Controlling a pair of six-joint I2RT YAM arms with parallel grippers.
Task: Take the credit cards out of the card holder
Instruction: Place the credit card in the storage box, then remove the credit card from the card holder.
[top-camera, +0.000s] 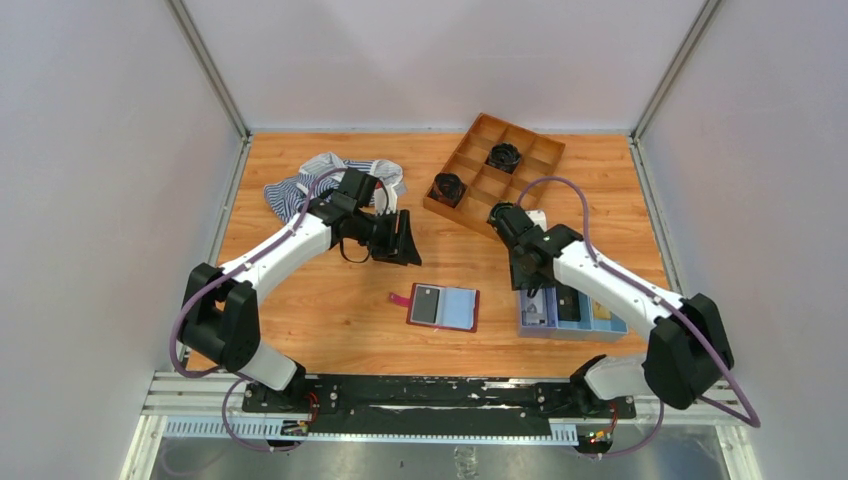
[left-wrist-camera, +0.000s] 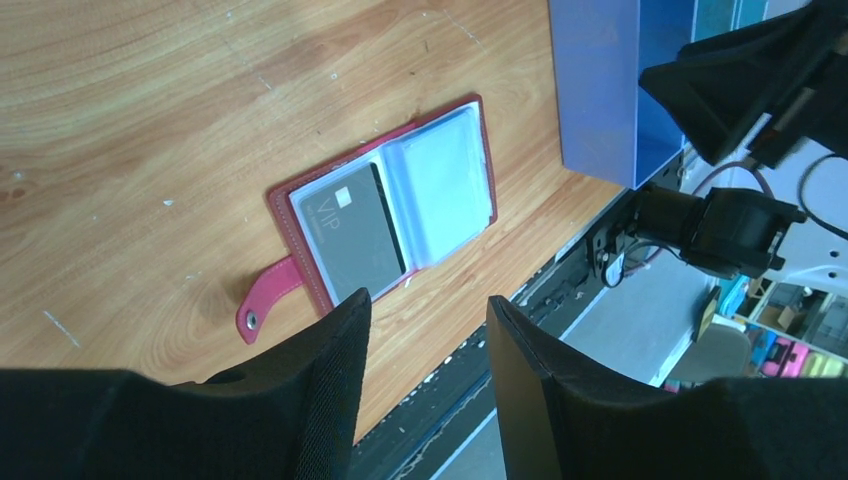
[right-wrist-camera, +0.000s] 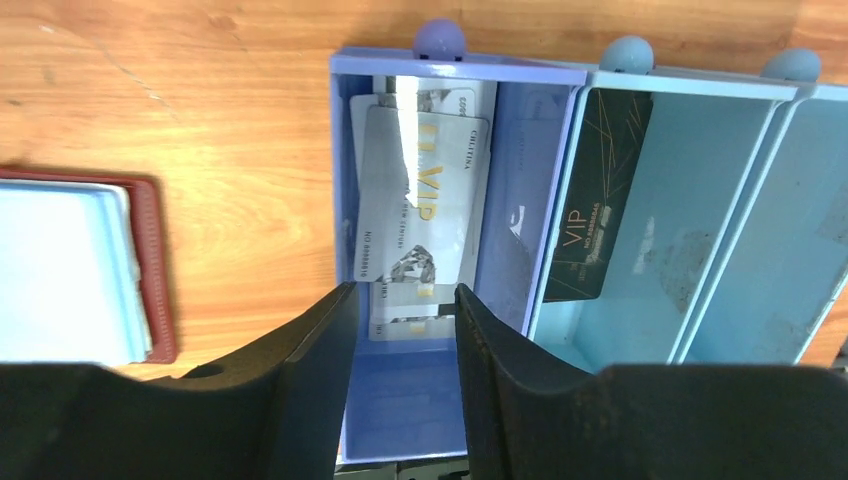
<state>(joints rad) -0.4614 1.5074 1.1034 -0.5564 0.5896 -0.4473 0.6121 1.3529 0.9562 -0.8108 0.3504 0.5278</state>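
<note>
**Card holder lying open on the surface, both pairs of fingers released**

The maroon card holder (top-camera: 443, 307) is laid open near the middle of the surface, its strap tab pointing left, and a dark card (left-wrist-camera: 360, 235) is seen in its left pocket. The left fingers (left-wrist-camera: 335, 345) are held apart and empty, above and slightly behind it. The right fingers (right-wrist-camera: 320, 335) are spread with nothing gripped over the light-blue tray (top-camera: 570, 333) to its right. There, pale cards (right-wrist-camera: 420, 200) lie in the left compartment and a black card (right-wrist-camera: 597, 200) in the next.
</note>
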